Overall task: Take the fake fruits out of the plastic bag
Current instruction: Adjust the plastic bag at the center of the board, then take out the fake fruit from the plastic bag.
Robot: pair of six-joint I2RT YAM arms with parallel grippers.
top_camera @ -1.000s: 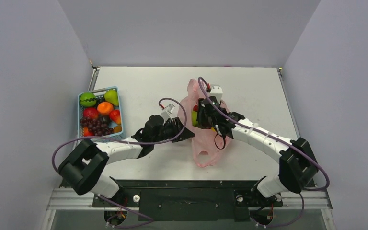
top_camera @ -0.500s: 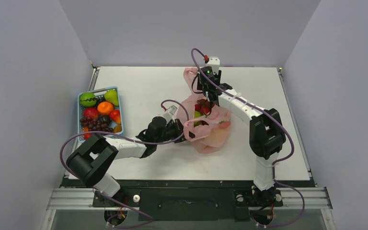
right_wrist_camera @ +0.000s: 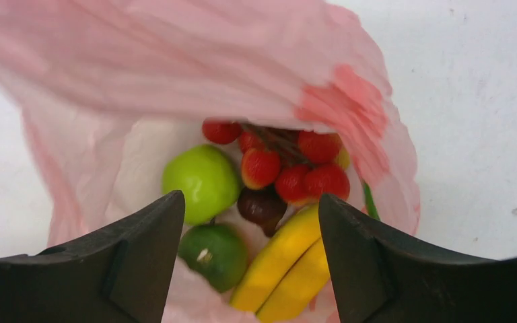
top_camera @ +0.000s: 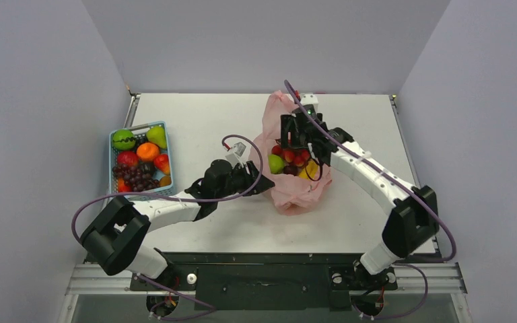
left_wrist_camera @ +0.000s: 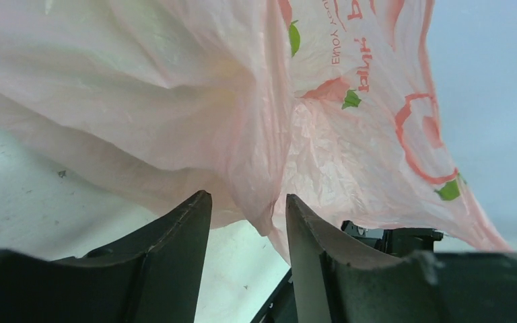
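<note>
The pink plastic bag (top_camera: 295,192) lies mid-table with its mouth agape. Inside it lie the fake fruits: a light green apple (right_wrist_camera: 202,182), a darker green fruit (right_wrist_camera: 217,254), yellow bananas (right_wrist_camera: 288,266), a red-yellow cluster (right_wrist_camera: 291,169) and a dark brown piece (right_wrist_camera: 260,205). My right gripper (right_wrist_camera: 249,208) hovers open over the bag's mouth, above the fruits and holding nothing; the top view shows it (top_camera: 297,140) at the bag's far side. My left gripper (left_wrist_camera: 248,208) is open at the bag's left edge (top_camera: 264,186). A loose fold of the bag (left_wrist_camera: 259,168) hangs between its fingertips, unpinched.
A light-blue basket (top_camera: 114,176) at the table's left edge holds several other fruits, among them a green ball with a zigzag stripe (top_camera: 123,140). Grey walls close in the table on three sides.
The right gripper has come back from the bag's far handle to above its mouth, jaws wider. The bag has spread open, showing the fruits. The left gripper has shifted slightly at the bag's left edge.
</note>
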